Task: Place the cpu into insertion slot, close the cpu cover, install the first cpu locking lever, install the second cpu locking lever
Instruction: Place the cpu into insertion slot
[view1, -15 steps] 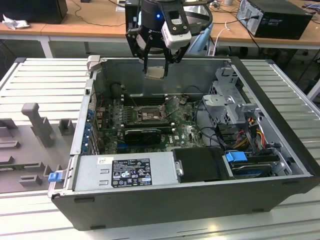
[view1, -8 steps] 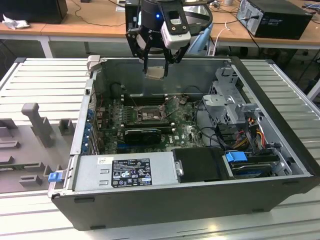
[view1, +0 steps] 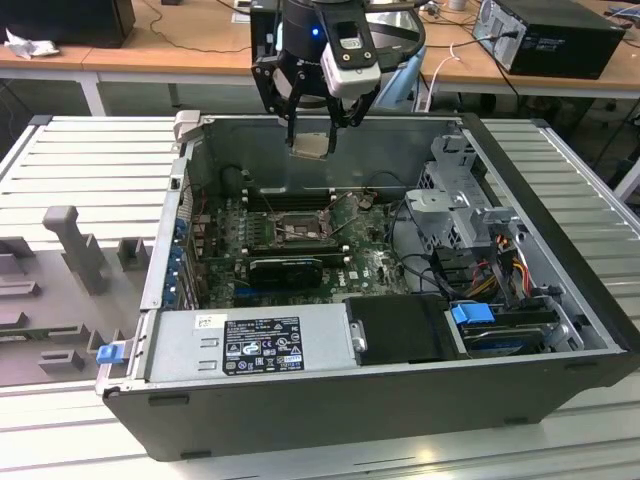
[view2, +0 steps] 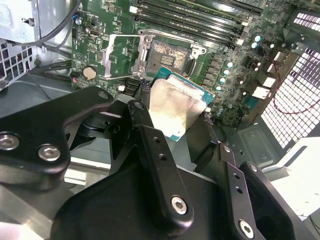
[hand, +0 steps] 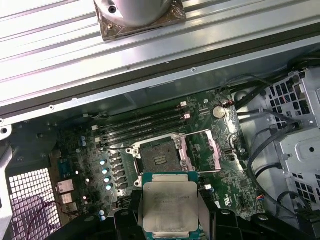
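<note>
While the gripper (view1: 313, 138) hangs above the open computer case (view1: 560, 330), over its rear wall in the exterior view, its two black fingers (view1: 292, 122) are spread wide and clamp the cpu (view1: 311, 147) by two opposite edges. The chip is carried roughly flat, clear of everything below. In the first wrist view the cpu (hand: 167, 206) shows its pale metal face with a green edge peeping out along one side, and a dark finger (hand: 126, 220) presses against each flank. In the second wrist view the cpu (view2: 176, 107) appears tilted between the black linkages of the gripper (view2: 175, 127), its silver face catching the light. Well below it lies the green motherboard (view1: 375, 262). The insertion slot (hand: 159, 156) sits bare on it, its dark centre uncovered. The cpu cover (hand: 206, 150) is swung open on its hinge and stands beside the slot, on the side away from the silver port block at the board's edge; both show in the second wrist view too, the insertion slot (view2: 169, 54) next to the raised cpu cover (view2: 121, 56). Long black memory slots (hand: 142, 124) run just beside the socket, and a black expansion card (view1: 290, 268) lies on the socket's other side.
</note>
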